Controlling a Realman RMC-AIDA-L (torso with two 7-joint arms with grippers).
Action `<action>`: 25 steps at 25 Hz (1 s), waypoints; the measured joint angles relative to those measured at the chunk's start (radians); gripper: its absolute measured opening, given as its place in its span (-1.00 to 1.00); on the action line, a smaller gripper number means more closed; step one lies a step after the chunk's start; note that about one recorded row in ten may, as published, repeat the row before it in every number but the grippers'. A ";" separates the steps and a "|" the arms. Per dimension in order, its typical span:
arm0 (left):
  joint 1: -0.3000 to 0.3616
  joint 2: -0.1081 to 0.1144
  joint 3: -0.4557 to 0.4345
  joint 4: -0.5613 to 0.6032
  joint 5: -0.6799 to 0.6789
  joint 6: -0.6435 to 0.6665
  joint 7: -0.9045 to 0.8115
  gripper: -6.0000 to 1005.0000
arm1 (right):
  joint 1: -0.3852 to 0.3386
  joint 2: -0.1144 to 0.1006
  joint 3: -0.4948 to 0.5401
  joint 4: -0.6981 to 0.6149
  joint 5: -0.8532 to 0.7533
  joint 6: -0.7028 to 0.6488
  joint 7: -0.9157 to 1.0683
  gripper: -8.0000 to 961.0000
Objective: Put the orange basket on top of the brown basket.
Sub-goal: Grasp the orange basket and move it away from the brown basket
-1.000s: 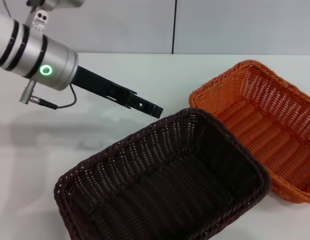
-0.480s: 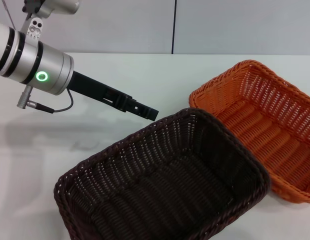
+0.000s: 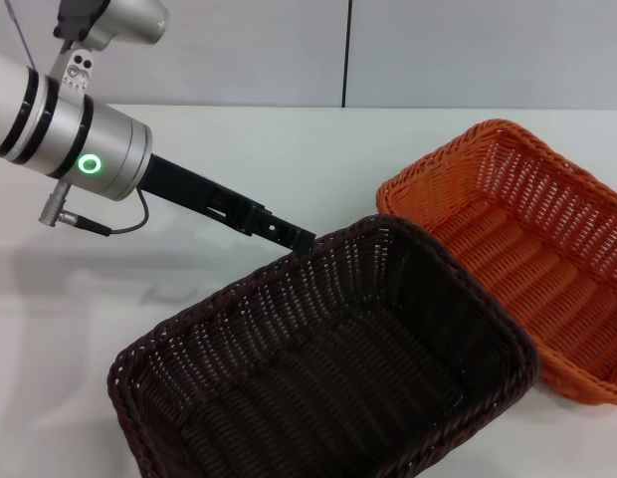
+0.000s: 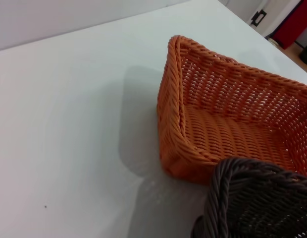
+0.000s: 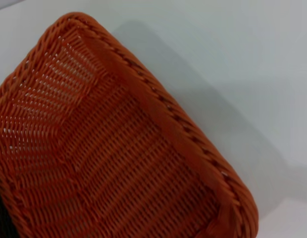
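Note:
The orange basket (image 3: 547, 259) sits on the white table at the right, empty. The brown basket (image 3: 338, 378) sits in front and to its left, empty, its right side touching or overlapping the orange basket's near edge. My left gripper (image 3: 301, 237) reaches in from the upper left, its black tip at the brown basket's far rim. The left wrist view shows the orange basket (image 4: 218, 129) and a corner of the brown basket (image 4: 252, 198). The right wrist view looks down into the orange basket (image 5: 109, 163). My right gripper is out of view.
The white table (image 3: 239, 139) runs back to a grey wall with a dark vertical seam (image 3: 345, 50). A cable (image 3: 129, 214) hangs from the left arm's wrist.
My left gripper has drawn back slightly to the left and come down, so its tip now sits at the brown basket's far rim. The baskets have not moved.

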 joint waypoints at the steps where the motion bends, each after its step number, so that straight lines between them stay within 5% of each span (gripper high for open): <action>1: -0.002 0.000 0.001 0.020 0.002 0.003 0.009 0.71 | -0.003 0.001 0.000 0.018 0.000 0.010 0.000 0.73; 8: 0.000 0.000 0.001 0.021 0.003 0.003 0.010 0.71 | -0.012 0.008 0.001 0.080 0.002 0.060 -0.003 0.73; 17: -0.003 -0.001 0.003 0.035 0.004 0.010 0.012 0.71 | -0.013 0.062 0.001 0.098 0.035 0.140 -0.015 0.73; 25: 0.013 0.010 -0.007 0.042 0.002 0.017 0.013 0.71 | -0.003 0.066 -0.020 0.169 0.041 0.201 -0.031 0.73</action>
